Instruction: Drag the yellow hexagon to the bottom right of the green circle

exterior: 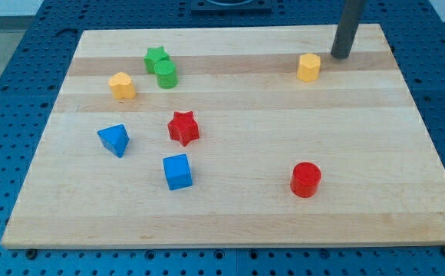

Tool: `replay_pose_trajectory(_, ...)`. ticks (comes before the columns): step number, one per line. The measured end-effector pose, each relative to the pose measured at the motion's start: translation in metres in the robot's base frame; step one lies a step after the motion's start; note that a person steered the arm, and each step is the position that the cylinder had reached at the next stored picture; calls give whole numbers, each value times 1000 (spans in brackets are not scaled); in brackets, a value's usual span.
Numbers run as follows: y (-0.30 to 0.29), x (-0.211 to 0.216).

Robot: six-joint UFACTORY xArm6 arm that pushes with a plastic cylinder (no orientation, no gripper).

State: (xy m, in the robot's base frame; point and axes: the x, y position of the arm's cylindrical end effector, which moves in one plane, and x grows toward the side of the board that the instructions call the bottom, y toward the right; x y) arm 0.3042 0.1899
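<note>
Nearest the bottom of the frame, the wooden counter (230, 230) lies bare along its front edge. The first blocks going back are the red cylinder (305, 179), low on the right, and the blue cube (177, 172), left of centre; the two sit well apart.

A little further back, the blue triangle (114, 139) stands toward the left, and the red star (183, 128) is near it to its right, not touching it.

Further back again, in the upper left of the frame, the yellow heart-like block (121, 85) sits alone, its exact shape hard to make out. Just to its upper right the green circle (166, 74) and the green star (156, 57) press together, the star behind and slightly left of the circle.

The yellow hexagon (308, 67) is in the upper right, far across the counter from the green circle and roughly level with it. It stands upright with clear wood all around it.

Furthest back, the dark rod comes down from the top edge, and my tip (340, 56) rests on the counter just to the upper right of the hexagon, close but with a narrow gap between them. The rod has no fingers, so there is nothing to be apart or together.
</note>
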Motion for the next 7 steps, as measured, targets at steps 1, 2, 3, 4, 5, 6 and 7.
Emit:
replay_pose_trajectory(1,-16,50)
replay_pose_trajectory(2,-50,43)
replay_pose_trajectory(3,-2,12)
replay_pose_trajectory(4,37,-20)
replay_pose_trajectory(5,17,-32)
replay_pose_trajectory(6,-30,5)
replay_pose_trajectory(7,-102,27)
